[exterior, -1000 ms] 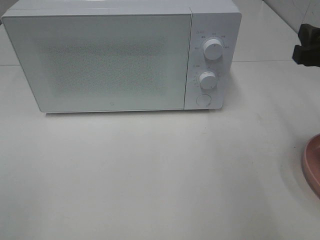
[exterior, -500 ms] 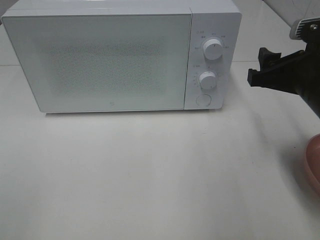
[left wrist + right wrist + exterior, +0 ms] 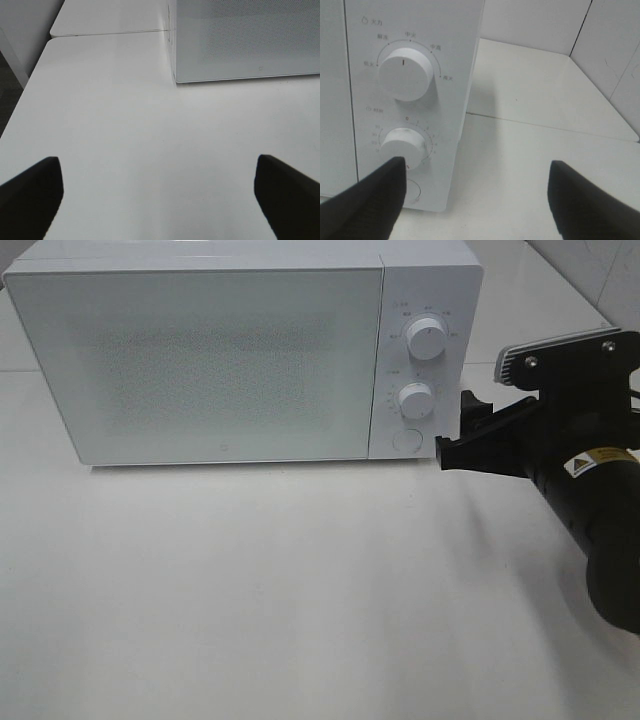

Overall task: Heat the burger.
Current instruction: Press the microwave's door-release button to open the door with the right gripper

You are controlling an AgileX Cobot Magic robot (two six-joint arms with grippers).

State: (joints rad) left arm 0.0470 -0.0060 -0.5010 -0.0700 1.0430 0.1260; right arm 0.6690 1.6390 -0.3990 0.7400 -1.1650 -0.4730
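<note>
The burger is out of view in all frames. A white microwave (image 3: 200, 360) stands at the back of the table with its door shut. My right gripper (image 3: 458, 432) is open and empty, just right of the microwave's lower front corner, near the round door button (image 3: 406, 440). In the right wrist view the gripper (image 3: 475, 200) has its jaws wide apart, with the lower knob (image 3: 405, 145) and the button (image 3: 411, 191) by one finger. My left gripper (image 3: 160, 200) is open and empty above the bare table, off the microwave's left corner (image 3: 175, 75).
The control panel has an upper knob (image 3: 427, 338) and a lower knob (image 3: 415, 400). The white table (image 3: 250, 590) spreads in front of the microwave. The right arm's black body (image 3: 600, 520) covers the right edge of the exterior view.
The right arm has swept in from the right edge toward the microwave's control panel and now covers the pink plate seen earlier. The microwave has not moved.
</note>
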